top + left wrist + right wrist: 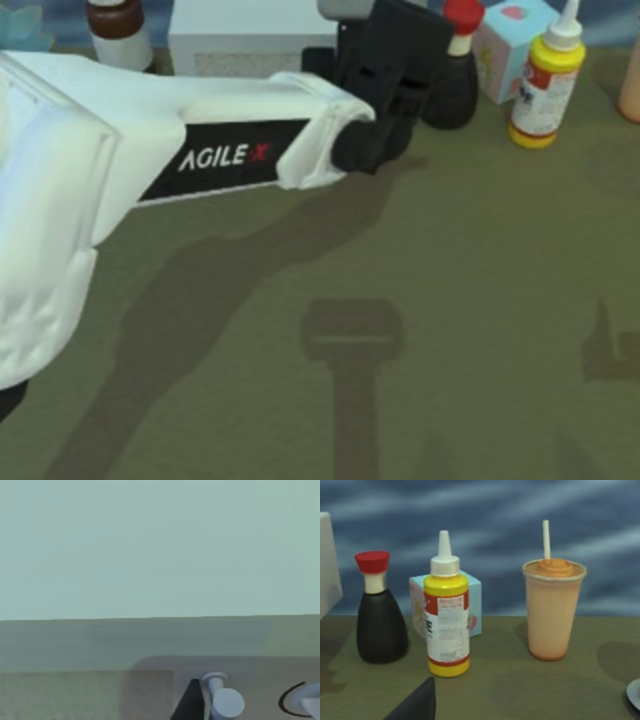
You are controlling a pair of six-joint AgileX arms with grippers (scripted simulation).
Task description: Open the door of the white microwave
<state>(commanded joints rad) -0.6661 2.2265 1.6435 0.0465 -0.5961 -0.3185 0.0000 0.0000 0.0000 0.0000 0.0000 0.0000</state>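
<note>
The olive table (470, 300) is bare across its near half. The left arm (150, 150) is extended from the near left toward the far centre. Its claw (385, 75) is positioned at the right front edge of the white microwave (250, 35), which stands at the far edge, left of centre. The door (245, 62) is seen only as a speckled strip; whether the claw is clenched cannot be told. To the right stand a dark bottle (452, 75), a pale blue carton (512, 40) and a yellow bottle (545, 85). In the right wrist view an orange drink cup (554, 612) stands to the right of these.
</note>
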